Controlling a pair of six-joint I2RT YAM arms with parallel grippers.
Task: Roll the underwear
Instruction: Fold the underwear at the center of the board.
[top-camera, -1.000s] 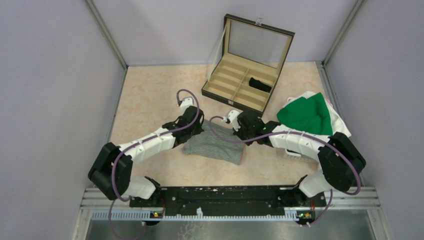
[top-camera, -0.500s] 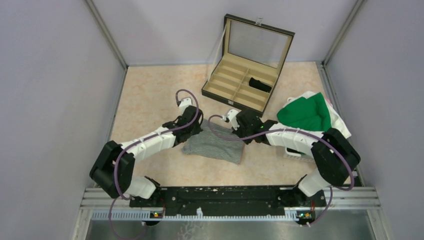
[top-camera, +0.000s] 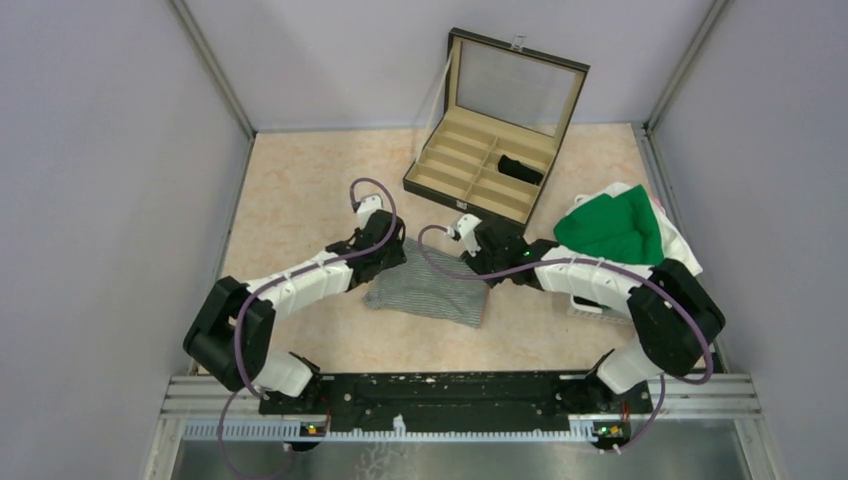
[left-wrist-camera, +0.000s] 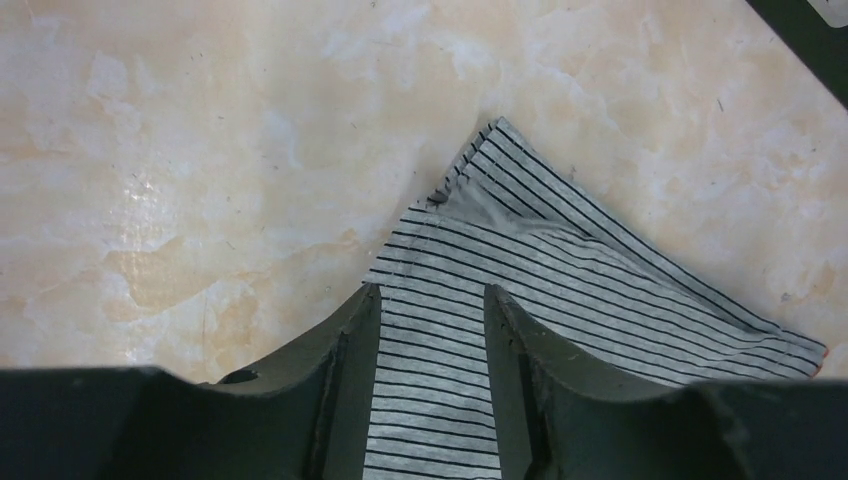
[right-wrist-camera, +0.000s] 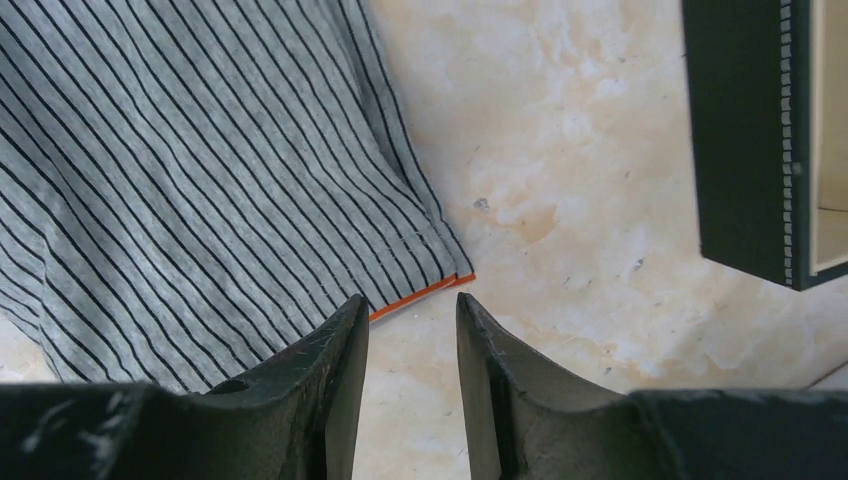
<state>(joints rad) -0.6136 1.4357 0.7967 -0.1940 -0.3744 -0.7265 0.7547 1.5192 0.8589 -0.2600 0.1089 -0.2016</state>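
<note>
The grey striped underwear (top-camera: 430, 292) lies spread flat on the table between my two arms. My left gripper (top-camera: 393, 255) hovers over its far left corner. In the left wrist view the left gripper (left-wrist-camera: 432, 292) stands open, with the striped underwear (left-wrist-camera: 560, 270) flat beneath the gap. My right gripper (top-camera: 482, 268) is at the garment's far right corner. In the right wrist view the right gripper (right-wrist-camera: 410, 298) is open over bare table, just off the underwear's (right-wrist-camera: 200, 180) orange-edged corner. A black underwear (top-camera: 520, 168) sits in a compartment of the case (top-camera: 452, 150).
The open compartmented case stands at the back centre with its lid raised; its dark corner (right-wrist-camera: 745, 140) shows close to the right gripper. A pile of green and white cloth (top-camera: 615, 230) lies at the right, beside the right arm.
Both grippers have gone from shut to open over the far corners of the striped underwear. The arms have shifted only slightly and the garment lies where it was.
</note>
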